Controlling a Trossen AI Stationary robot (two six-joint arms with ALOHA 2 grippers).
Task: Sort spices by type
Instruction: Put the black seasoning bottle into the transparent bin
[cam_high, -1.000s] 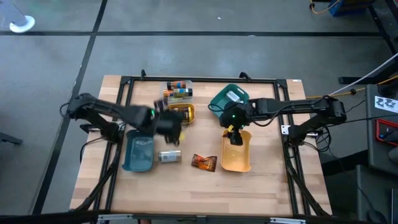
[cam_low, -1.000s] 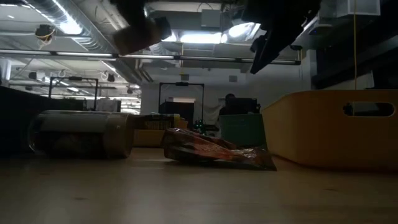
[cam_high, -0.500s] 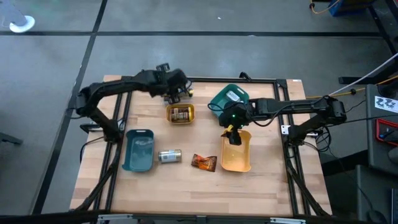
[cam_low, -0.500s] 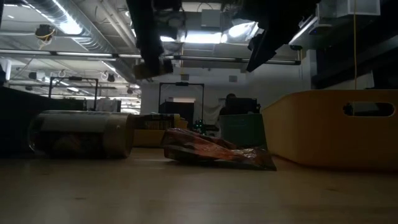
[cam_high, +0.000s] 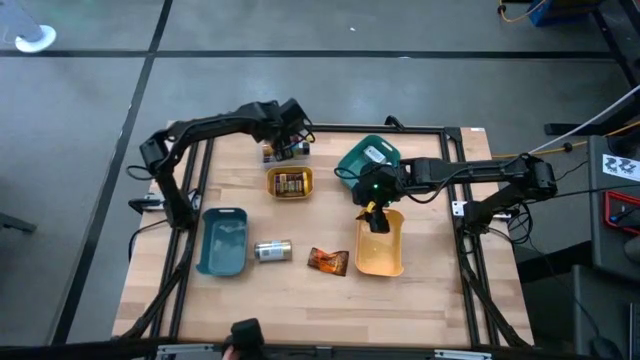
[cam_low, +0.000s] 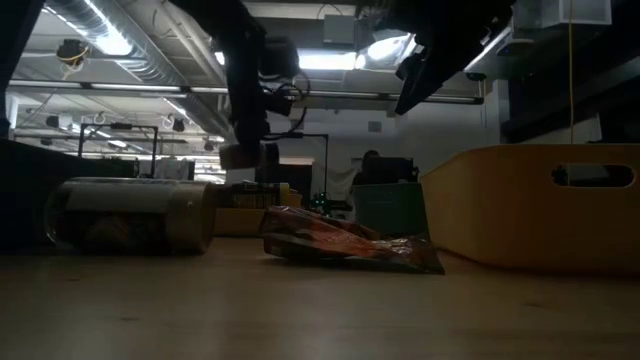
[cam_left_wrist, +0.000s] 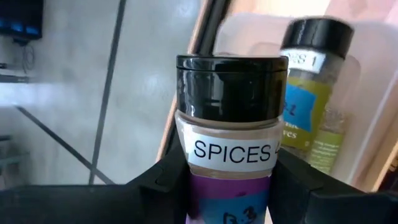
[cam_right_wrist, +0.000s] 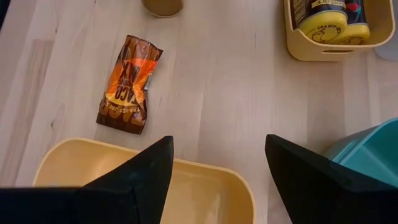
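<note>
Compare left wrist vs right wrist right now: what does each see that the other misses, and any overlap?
Left wrist only: the left hand shut on a purple-label jar marked SPICES, with a green-label jar in the clear tray behind.

Right wrist only: the right hand open above the orange tray, the taco packet, the small yellow tray with jars, a teal tray corner.

Shared: only the wooden table.

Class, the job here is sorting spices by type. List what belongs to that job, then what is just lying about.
Part of the job:
purple-label jar clamped in the left gripper
jar lying on the table
jars in the yellow tray
taco packet
right gripper, jaws open

Just there:
blue tray
orange bin
teal tray
</note>
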